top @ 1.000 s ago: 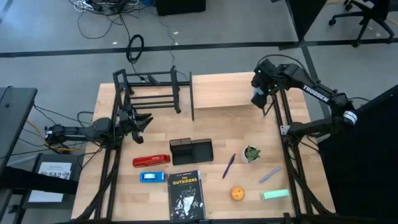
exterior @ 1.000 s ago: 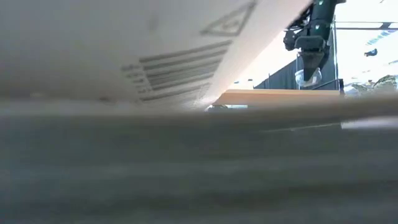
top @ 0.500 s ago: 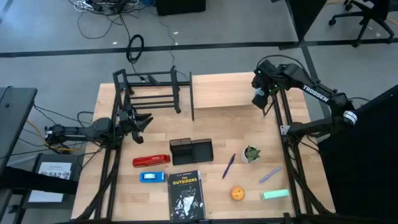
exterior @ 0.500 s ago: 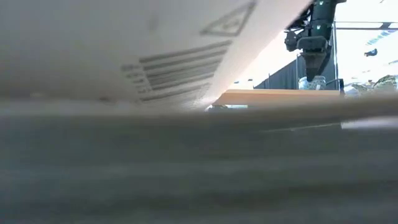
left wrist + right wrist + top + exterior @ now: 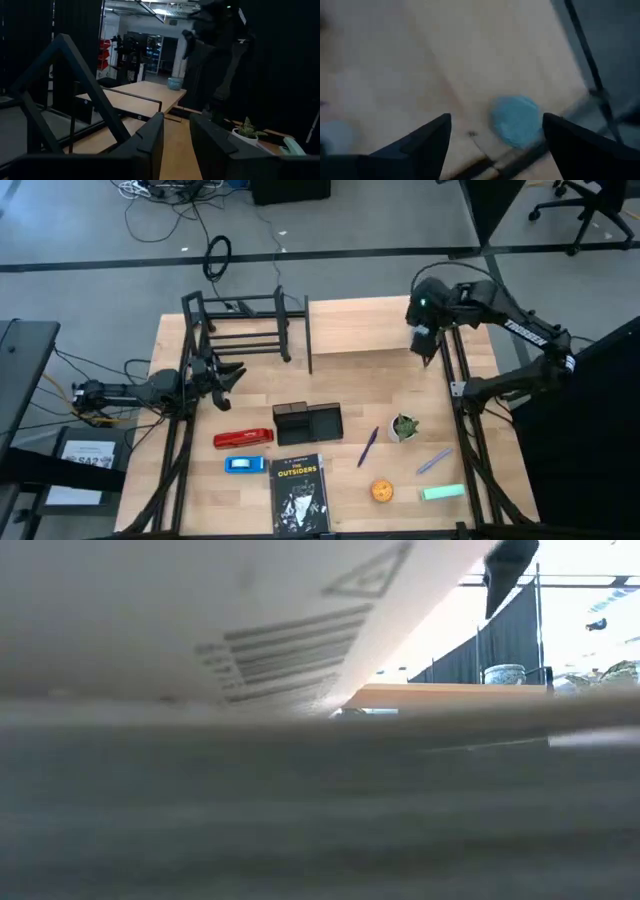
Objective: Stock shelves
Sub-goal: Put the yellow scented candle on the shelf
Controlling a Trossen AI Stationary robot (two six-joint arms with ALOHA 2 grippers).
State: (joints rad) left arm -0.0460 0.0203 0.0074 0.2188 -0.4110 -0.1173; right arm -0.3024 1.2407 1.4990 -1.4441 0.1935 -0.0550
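The right gripper [image 5: 495, 137], fingers now spread, has lifted off a small blue-lidded jar [image 5: 505, 674] left on the wood-topped shelf [image 5: 365, 327], so one item looks stocked; the left gripper [image 5: 228, 373] waits spread beside the black rack [image 5: 240, 325].

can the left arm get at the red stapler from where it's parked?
Probably yes. The left gripper sits open by the table's left edge, and the red stapler lies just nearer the front on bare light wood tabletop, with nothing between them; the black mesh organizer stands off to its side.
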